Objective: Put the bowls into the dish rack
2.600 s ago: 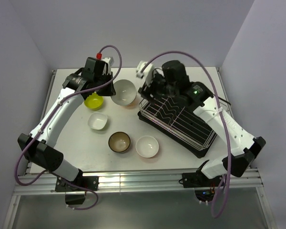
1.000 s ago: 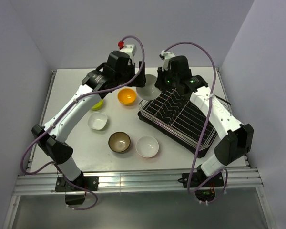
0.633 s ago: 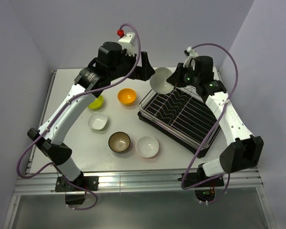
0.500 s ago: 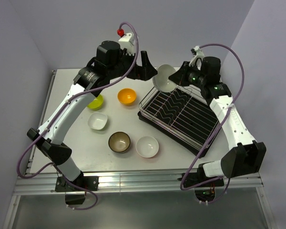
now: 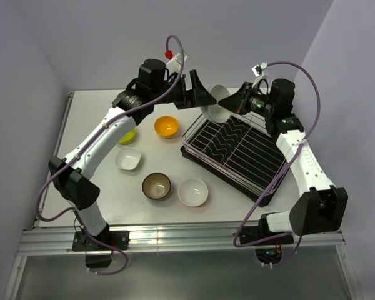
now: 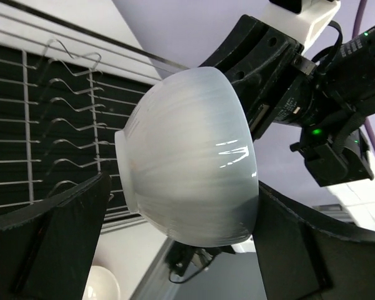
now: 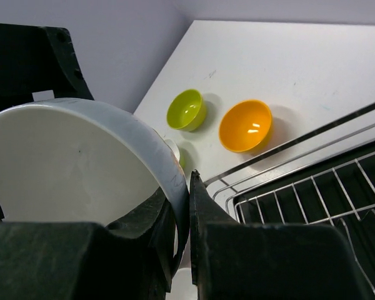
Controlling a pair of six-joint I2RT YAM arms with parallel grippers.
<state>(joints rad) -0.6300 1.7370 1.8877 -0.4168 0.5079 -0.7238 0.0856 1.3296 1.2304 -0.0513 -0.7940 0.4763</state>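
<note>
Pinching the rim of a white bowl (image 7: 69,169) between nearly closed jaws, the right gripper (image 7: 189,187) has one finger inside the rim and one outside. The bowl is tipped on its side in the air, over the far left corner of the dish rack (image 5: 237,153).

The left gripper (image 6: 181,206) has its jaws spread wide, one finger on each side of that bowl, at its foot and at its rim. Whether the fingers touch it I cannot tell. It grips nothing else.

The other bowls all sit on the table (image 5: 100,181) to the left of the rack. The orange bowl (image 5: 166,126) is just off its far left corner, and the lime green bowl (image 5: 126,134) lies farther left, partly under the left arm. A second white bowl (image 5: 128,159), the brown bowl (image 5: 157,185) and a third white bowl (image 5: 193,192) stand nearer the arm bases, the third closest to the rack.
</note>
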